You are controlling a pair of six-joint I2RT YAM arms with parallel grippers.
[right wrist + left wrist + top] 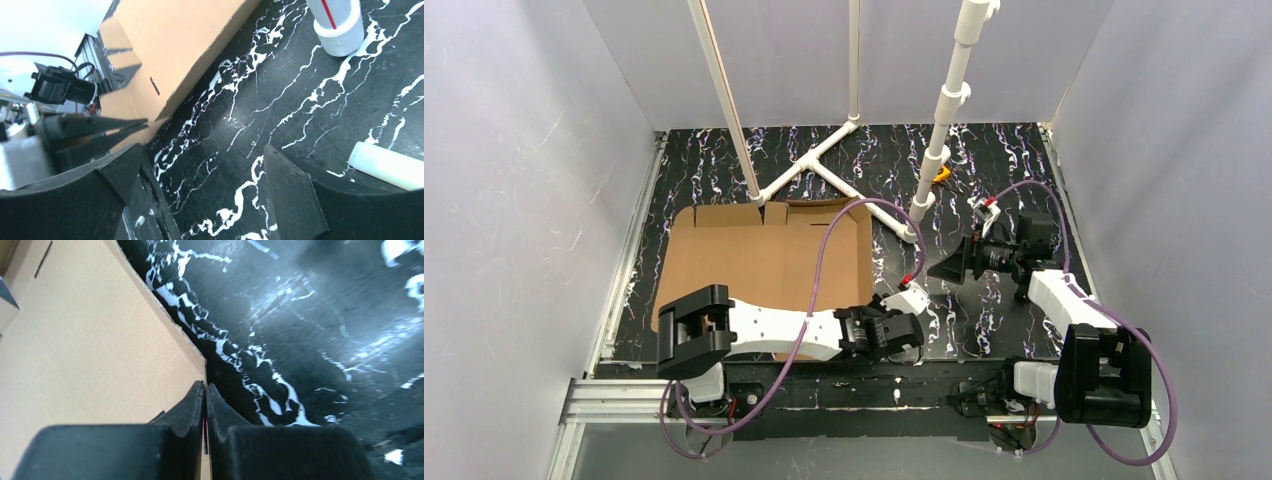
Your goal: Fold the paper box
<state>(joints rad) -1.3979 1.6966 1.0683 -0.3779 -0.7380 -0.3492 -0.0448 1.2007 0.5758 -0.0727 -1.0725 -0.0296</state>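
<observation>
Black marbled tabletop (984, 300) carries the paper box (754, 255), a brown cardboard sheet on the left side, walls raised along its right side and at the back right, so folding looks under way. Left hand (205, 386) is pressed together, pinching its near right corner; right hand (202, 150) hovers spread, apart from it

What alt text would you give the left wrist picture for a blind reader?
Two black fingers pinch shut on the corner of a brown cardboard box that fills the left side; a black table with white veins fills the right.
</observation>
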